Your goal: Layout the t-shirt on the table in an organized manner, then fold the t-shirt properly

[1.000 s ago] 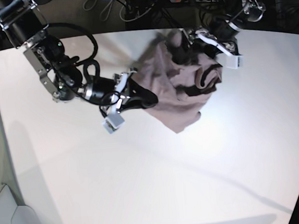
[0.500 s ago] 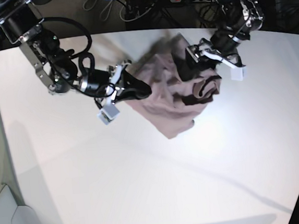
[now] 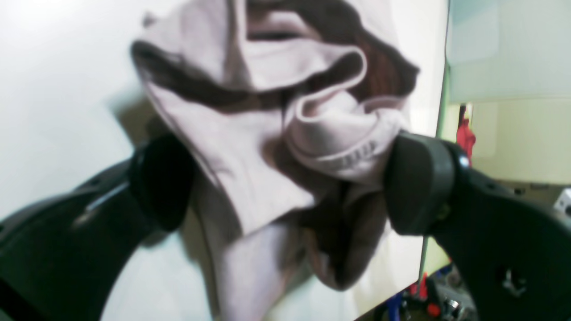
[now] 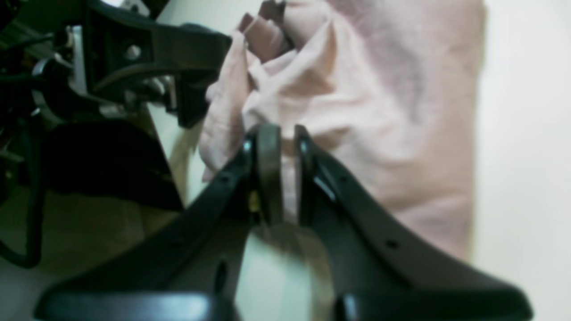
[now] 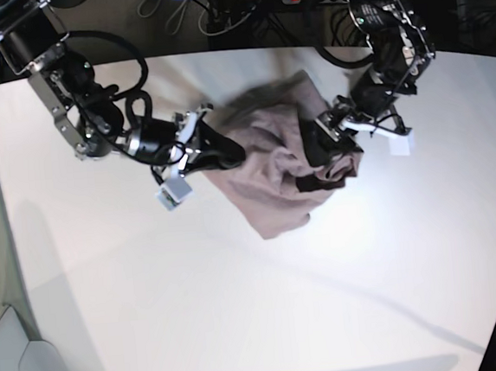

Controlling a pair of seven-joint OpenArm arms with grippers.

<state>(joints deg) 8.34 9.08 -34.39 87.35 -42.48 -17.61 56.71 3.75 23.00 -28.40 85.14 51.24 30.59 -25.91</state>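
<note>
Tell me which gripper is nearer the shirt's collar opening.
Left. The left gripper has its open jaws straddling the bunched folds by the collar of the t-shirt. The right gripper pinches the opposite edge, away from it.

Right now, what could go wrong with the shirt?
1. The t-shirt is bunched in a heap on the table, so pulling may only twist it tighter.
2. The right tool pinches just a thin edge; it might slip out.
3. The left tool is wide open around a thick fold, so closing could grab several layers.
</note>
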